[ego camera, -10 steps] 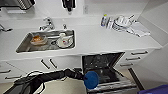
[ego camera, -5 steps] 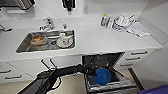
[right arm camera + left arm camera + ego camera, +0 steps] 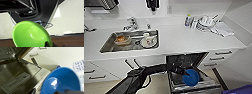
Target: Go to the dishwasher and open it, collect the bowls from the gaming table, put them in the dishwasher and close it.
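Your left gripper (image 3: 185,73) pinches the blue bowl (image 3: 191,77) just above the open dishwasher (image 3: 184,61), while the right one grips a green bowl (image 3: 30,34).

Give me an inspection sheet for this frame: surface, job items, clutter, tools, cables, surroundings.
Surface: white countertop with an inset steel sink.
Job's things: dishwasher open, door folded down; blue bowl over the open door; green bowl seen close in the right wrist view.
Clutter: dishes in the sink, including an orange-filled container and a white plate; stacked dishes and a cloth on the counter's right end.
Grippers: left tool holds the blue bowl at its rim; right tool appears to hold the green bowl, fingers hard to make out.
Cables: thin dark loop behind the green bowl.
Surroundings: faucet, white drawers.
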Robot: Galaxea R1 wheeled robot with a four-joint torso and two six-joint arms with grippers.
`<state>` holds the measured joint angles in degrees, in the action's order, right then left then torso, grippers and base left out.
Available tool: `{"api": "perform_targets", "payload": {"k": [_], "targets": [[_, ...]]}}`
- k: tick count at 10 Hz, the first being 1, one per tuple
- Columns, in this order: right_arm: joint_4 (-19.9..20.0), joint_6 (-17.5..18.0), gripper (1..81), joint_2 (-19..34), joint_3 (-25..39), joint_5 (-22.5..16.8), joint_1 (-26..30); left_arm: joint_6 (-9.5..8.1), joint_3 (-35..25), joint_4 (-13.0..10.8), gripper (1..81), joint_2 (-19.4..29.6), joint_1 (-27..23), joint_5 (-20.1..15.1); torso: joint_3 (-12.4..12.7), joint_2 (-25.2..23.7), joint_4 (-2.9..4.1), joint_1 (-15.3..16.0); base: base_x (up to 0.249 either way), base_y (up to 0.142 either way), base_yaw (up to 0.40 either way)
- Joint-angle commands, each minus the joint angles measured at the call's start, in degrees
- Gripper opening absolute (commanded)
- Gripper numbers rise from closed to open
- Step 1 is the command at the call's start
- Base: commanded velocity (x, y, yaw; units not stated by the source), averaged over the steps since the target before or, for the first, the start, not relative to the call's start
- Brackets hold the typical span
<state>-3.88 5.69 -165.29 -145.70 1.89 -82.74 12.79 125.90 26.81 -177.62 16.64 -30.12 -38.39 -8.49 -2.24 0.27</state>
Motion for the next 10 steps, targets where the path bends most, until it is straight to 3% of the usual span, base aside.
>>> {"api": "perform_targets", "payload": {"k": [1, 3, 5, 7, 8, 10], "targets": [[-0.43, 0.02, 1.0, 0.82, -0.10, -4.61, -1.07, 0.22, -1.19, 1.41, 81.1, -1.78, -8.33, -2.92, 0.00, 0.00, 0.00, 0.00, 0.000, 0.000, 0.000], [-0.17, 0.02, 1.0, 0.99, -0.18, -4.53, -1.08, 0.31, -1.36, 1.14, 81.1, -1.43, -7.63, -3.19, 0.00, 0.00, 0.00, 0.00, 0.000, 0.000, 0.000], [-0.08, 0.11, 1.0, 1.07, -0.19, -4.44, -0.90, 0.48, -3.09, 1.14, 81.1, 2.32, -3.43, -4.40, 0.00, 0.00, 0.00, 0.02, 0.000, 0.000, 0.000], [0.01, 0.11, 1.0, 2.65, 1.47, -2.25, -0.46, 2.32, -11.59, 0.19, 81.1, 11.54, 3.70, -6.18, 0.00, 0.00, 0.00, 0.02, 0.000, 0.000, 0.000], [0.01, 0.11, 1.0, 4.51, 4.30, -1.98, 0.42, 2.42, -17.88, -1.85, 81.1, 17.38, 6.69, -5.91, 0.00, 0.00, 0.00, 0.02, 0.000, 0.000, 0.000], [-0.17, 0.11, 1.0, 11.06, 14.45, -1.98, 1.82, 2.59, -29.53, -3.43, 81.1, 28.41, 11.26, -5.13, 0.00, 0.00, 0.00, 0.02, 0.000, 0.000, 0.000]]}}
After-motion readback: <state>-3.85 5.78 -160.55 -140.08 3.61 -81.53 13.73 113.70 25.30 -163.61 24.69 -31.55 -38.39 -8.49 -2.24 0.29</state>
